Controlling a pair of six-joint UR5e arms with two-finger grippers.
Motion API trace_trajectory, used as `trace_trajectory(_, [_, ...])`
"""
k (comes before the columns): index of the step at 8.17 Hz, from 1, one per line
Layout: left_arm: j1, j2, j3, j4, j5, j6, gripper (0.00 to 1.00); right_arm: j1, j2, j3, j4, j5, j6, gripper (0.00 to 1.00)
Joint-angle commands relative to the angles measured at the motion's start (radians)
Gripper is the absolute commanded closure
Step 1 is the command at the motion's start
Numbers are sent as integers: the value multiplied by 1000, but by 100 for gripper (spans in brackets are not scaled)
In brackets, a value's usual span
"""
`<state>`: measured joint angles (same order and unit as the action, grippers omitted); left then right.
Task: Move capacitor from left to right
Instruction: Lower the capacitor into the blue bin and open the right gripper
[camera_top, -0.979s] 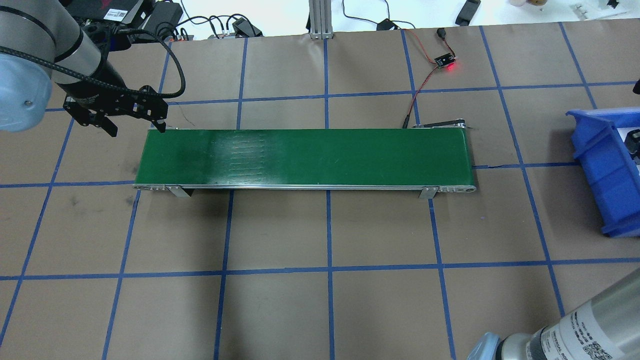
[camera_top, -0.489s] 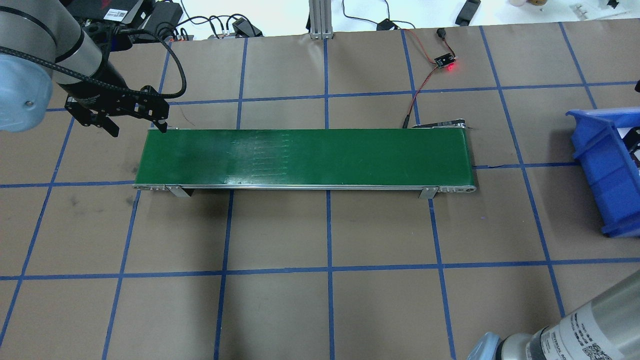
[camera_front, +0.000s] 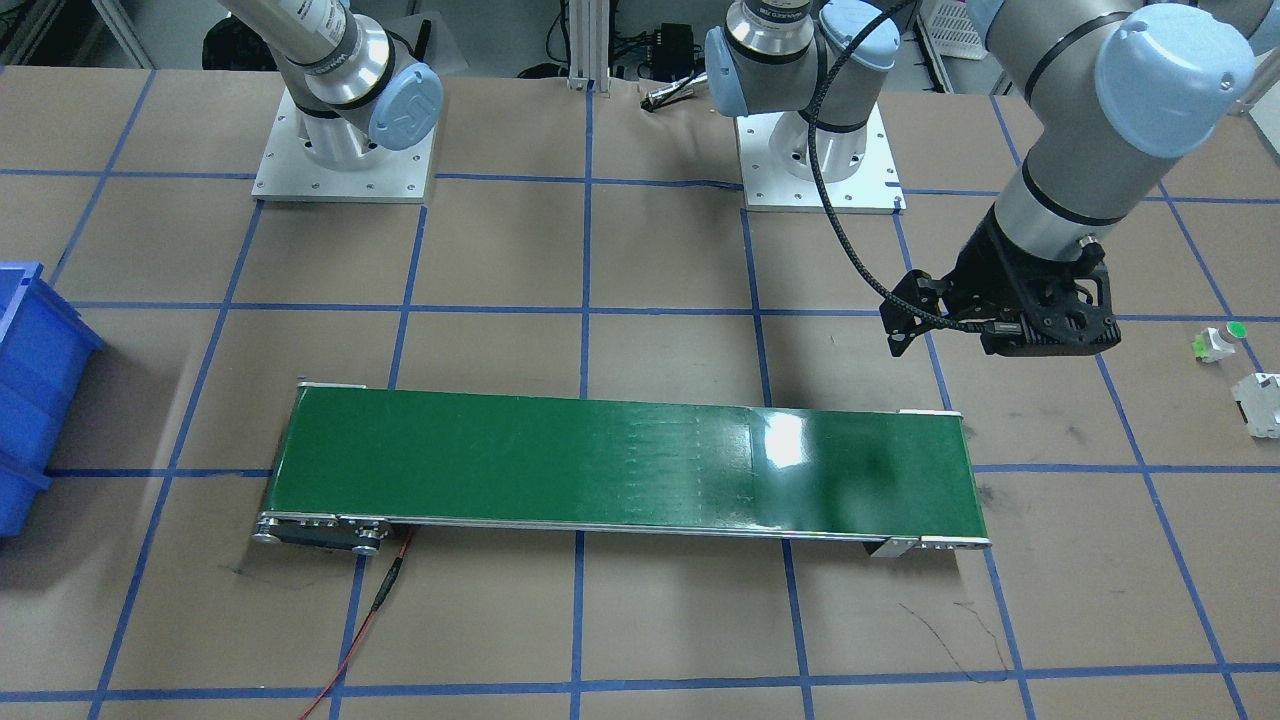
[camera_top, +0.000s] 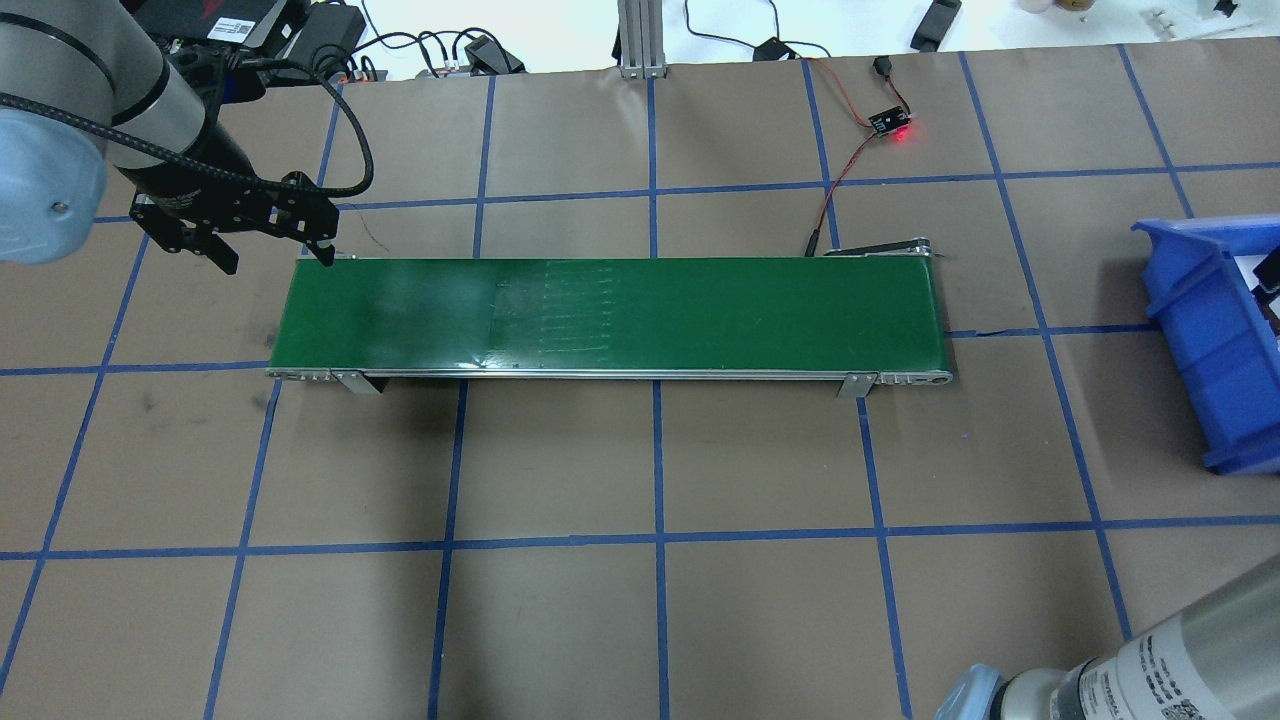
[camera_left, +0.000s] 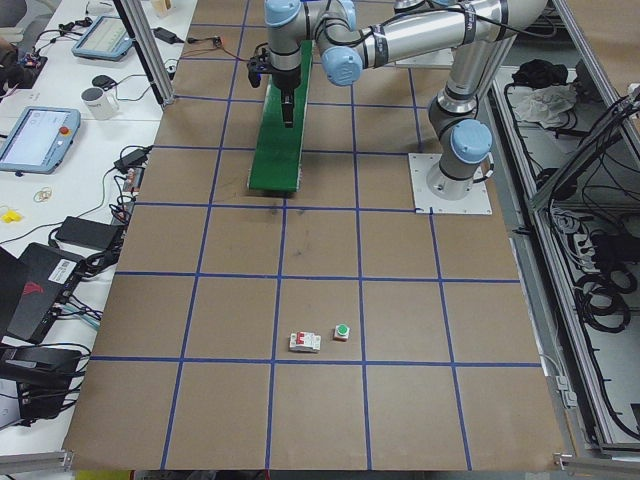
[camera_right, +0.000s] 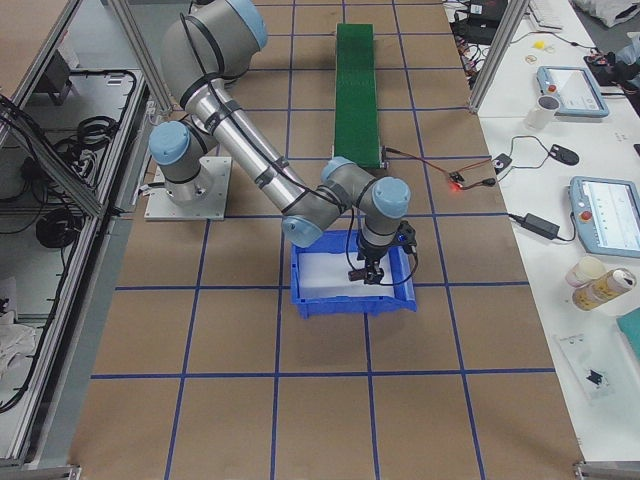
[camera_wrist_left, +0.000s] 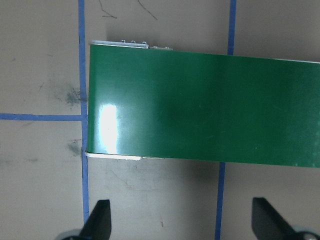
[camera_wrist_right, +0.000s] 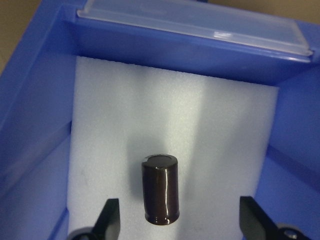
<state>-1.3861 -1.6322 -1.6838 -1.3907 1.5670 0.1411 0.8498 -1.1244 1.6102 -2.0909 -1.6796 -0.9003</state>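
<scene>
The capacitor (camera_wrist_right: 160, 189), a stubby glossy dark brown cylinder, rests on the white foam inside the blue bin (camera_wrist_right: 30, 100) in the right wrist view. My right gripper (camera_wrist_right: 182, 220) hangs open over it, one finger on each side, not touching it. It also shows over the bin (camera_right: 355, 305) in the exterior right view. My left gripper (camera_top: 277, 260) is open and empty at the left end of the green conveyor belt (camera_top: 610, 315), just behind its far edge. The left wrist view shows the belt end (camera_wrist_left: 200, 110) beyond the open fingers.
A small white part with a green cap (camera_front: 1220, 340) and a white-grey plastic piece (camera_front: 1262, 403) lie on the table beyond the belt's left end. A sensor board with a red light (camera_top: 890, 125) and its wires lie behind the belt's right end.
The seam marks on the belt have shifted to the right. The dark gripper part seen in the bin at the view's right edge has almost left the view. The left gripper has barely moved.
</scene>
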Motion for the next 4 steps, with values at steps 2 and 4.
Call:
trace_trajectory(2, [-1,0,1,-1,5,2,0,2,-170,1,96,3,12,0])
trace_trajectory(4, [-1,0,-1,-1,4,0,0,14,-257,1,141,1,23,0])
